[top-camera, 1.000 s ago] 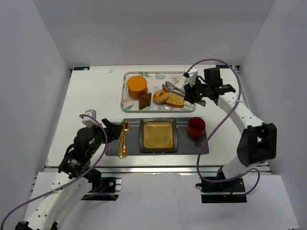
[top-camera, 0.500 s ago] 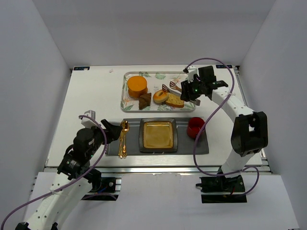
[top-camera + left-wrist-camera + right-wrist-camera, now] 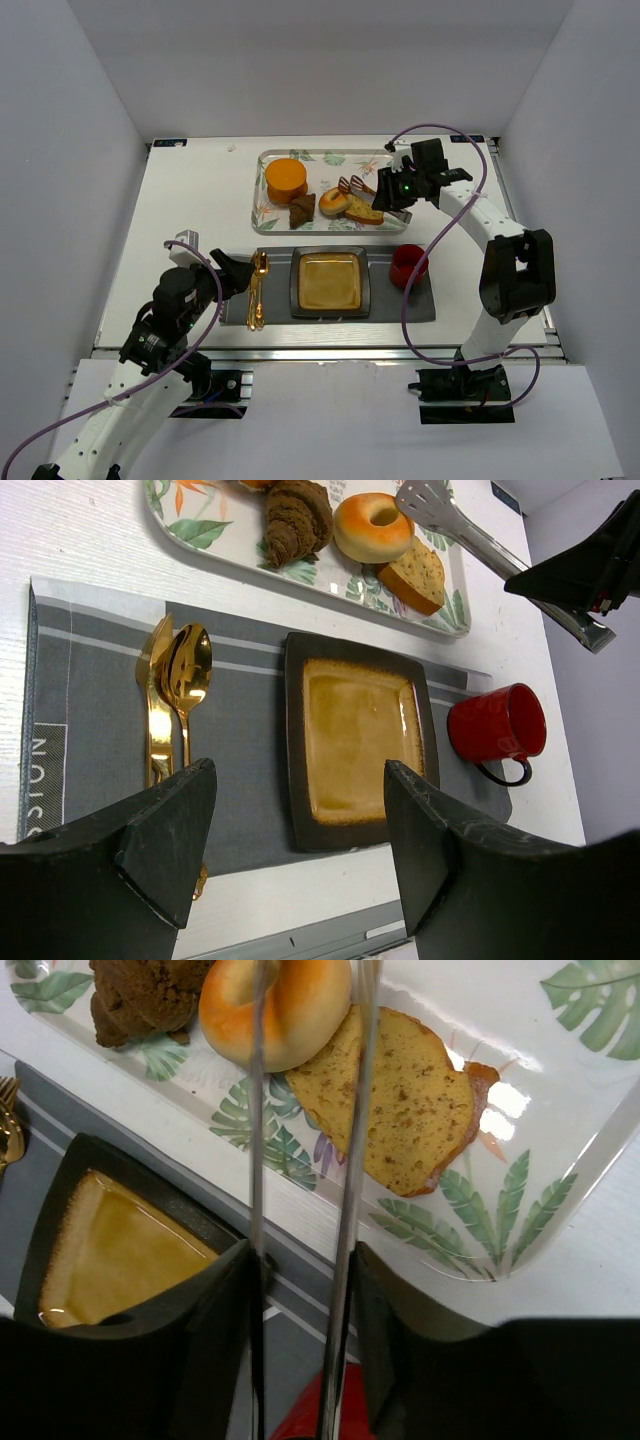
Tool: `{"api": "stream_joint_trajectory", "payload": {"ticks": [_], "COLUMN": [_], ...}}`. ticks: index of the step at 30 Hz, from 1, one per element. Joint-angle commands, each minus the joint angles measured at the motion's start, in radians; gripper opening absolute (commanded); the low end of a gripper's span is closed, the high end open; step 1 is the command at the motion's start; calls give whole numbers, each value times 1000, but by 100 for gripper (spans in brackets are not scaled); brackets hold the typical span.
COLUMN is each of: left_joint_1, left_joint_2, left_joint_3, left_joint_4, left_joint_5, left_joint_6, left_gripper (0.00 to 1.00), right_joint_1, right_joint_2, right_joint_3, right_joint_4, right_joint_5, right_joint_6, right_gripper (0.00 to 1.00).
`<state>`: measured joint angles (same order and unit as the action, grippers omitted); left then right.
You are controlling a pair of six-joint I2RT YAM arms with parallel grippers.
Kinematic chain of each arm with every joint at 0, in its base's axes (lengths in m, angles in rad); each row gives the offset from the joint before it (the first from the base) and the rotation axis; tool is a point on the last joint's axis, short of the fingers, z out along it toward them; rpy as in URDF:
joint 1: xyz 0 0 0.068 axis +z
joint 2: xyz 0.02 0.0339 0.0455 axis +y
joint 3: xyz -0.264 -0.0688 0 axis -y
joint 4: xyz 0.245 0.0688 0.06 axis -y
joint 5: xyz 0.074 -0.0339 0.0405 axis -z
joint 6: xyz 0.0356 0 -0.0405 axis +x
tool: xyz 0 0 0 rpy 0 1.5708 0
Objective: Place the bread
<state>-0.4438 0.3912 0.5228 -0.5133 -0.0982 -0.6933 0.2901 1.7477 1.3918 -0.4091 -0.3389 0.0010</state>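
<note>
The bread (image 3: 365, 211) (image 3: 415, 575) (image 3: 400, 1100), a tan speckled slice with a brown crust, lies on the leaf-printed tray (image 3: 330, 165) (image 3: 560, 1110) and leans against an orange-glazed donut (image 3: 335, 201) (image 3: 275, 1005). My right gripper (image 3: 396, 194) (image 3: 305, 1255) is shut on metal tongs (image 3: 350, 185) (image 3: 470, 525) (image 3: 361, 1110). The tongs' two arms reach out over the donut and the bread's left edge, slightly apart. My left gripper (image 3: 233, 273) (image 3: 300, 770) hovers open and empty over the grey placemat (image 3: 272, 302) (image 3: 240, 740), left of the square brown plate (image 3: 329, 281) (image 3: 360, 740) (image 3: 110, 1250).
A dark brown wedge (image 3: 302, 208) (image 3: 140, 995) and an orange container (image 3: 286, 178) also sit on the tray. On the placemat lie a gold spoon and fork (image 3: 257, 290) (image 3: 185, 675) at the left and a red mug (image 3: 408, 266) (image 3: 497, 725) at the right.
My right gripper has lowered and turned the tongs, keeping their tips over the donut and bread. The left arm has not moved.
</note>
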Motion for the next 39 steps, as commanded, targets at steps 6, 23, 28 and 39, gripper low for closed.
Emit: {"api": "stream_joint_trajectory", "payload": {"ticks": [6, 23, 28, 39], "left_joint_1": [5, 5, 5, 5], "left_joint_2": [-5, -18, -14, -3], "left_joint_3": [37, 37, 42, 26], "left_joint_4": [-8, -8, -2, 27], "left_joint_5": [-24, -25, -29, -12], "left_joint_6": [-5, -12, -9, -9], "left_gripper": [77, 77, 77, 77], "right_joint_1": [-3, -88, -66, 55], "right_joint_2": [4, -132, -247, -517], "right_joint_3": [1, 9, -89, -465], "right_joint_4": [26, 17, -134, -209], "right_joint_5": [-48, -264, -382, -262], "right_joint_6": [59, 77, -73, -378], "right_gripper": [32, 8, 5, 6]}}
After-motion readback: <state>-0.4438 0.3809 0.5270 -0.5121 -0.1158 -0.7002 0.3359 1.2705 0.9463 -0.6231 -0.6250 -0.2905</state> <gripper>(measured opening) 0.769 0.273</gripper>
